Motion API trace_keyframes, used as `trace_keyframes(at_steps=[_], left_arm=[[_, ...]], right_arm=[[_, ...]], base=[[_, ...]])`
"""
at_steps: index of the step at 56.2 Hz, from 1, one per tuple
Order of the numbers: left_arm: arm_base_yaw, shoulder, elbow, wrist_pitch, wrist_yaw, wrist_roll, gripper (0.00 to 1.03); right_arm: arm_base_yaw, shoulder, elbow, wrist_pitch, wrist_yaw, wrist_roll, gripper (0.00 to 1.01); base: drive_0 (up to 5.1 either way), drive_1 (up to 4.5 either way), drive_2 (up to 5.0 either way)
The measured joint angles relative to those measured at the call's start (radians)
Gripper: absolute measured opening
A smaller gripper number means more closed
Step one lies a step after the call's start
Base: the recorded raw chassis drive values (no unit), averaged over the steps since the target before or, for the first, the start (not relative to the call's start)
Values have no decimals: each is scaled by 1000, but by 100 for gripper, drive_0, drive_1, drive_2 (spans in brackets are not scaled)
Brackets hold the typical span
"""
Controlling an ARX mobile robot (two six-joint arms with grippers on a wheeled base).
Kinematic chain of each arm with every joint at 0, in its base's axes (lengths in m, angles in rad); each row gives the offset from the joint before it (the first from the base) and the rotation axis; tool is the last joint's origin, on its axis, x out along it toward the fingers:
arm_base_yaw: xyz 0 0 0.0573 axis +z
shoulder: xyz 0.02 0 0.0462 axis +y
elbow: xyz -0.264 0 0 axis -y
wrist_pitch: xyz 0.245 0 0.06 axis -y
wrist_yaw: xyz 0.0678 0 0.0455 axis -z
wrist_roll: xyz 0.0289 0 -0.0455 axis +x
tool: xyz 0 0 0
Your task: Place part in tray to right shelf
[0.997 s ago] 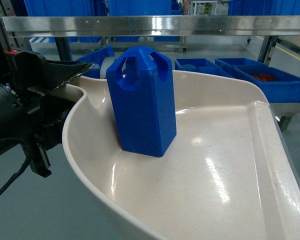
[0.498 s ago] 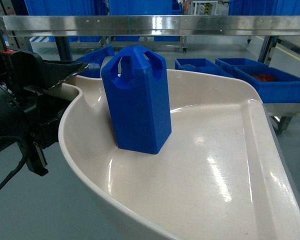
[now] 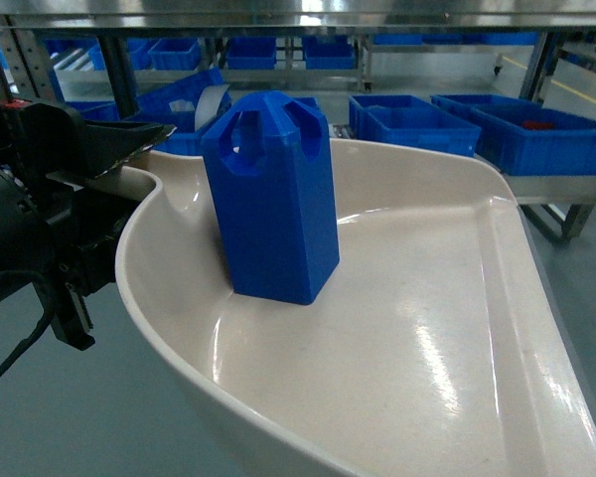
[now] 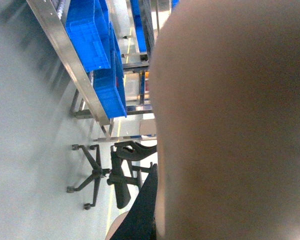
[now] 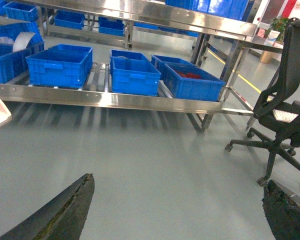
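The beige tray [image 3: 447, 328] fills the head view, held level in the air. The bright-blue part [image 3: 270, 194] stands upright in its back left curve. My left gripper [image 3: 139, 149] is shut on the tray's left rim, with one black finger lying over the lip. The left wrist view shows mostly the tray's underside [image 4: 230, 120], with one dark finger [image 4: 146, 205] pressed against it. My right gripper [image 5: 179, 181] hangs open over bare floor with nothing between its fingers. The right shelf [image 3: 278, 18] stands straight ahead, with its steel front rail [image 5: 105, 97] and blue crates [image 5: 60, 65].
Blue crates [image 3: 412, 121] sit in rows on the shelf's lower level, one holding red pieces [image 5: 190, 75]. A black office chair [image 5: 285, 110] stands on the grey floor at the right of the shelf. Open floor lies between me and the rack.
The tray and part shifted slightly left. The shelf's upper rail has risen to the top of the head view and the lower crates show more fully.
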Motion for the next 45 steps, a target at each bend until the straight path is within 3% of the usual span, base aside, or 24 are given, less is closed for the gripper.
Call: trace_keyframes(at_steps=[45], left_arm=[[0, 0, 0, 1, 0, 0, 14]], right_arm=[[0, 0, 0, 0, 0, 0, 98]], base=[[0, 0, 0]])
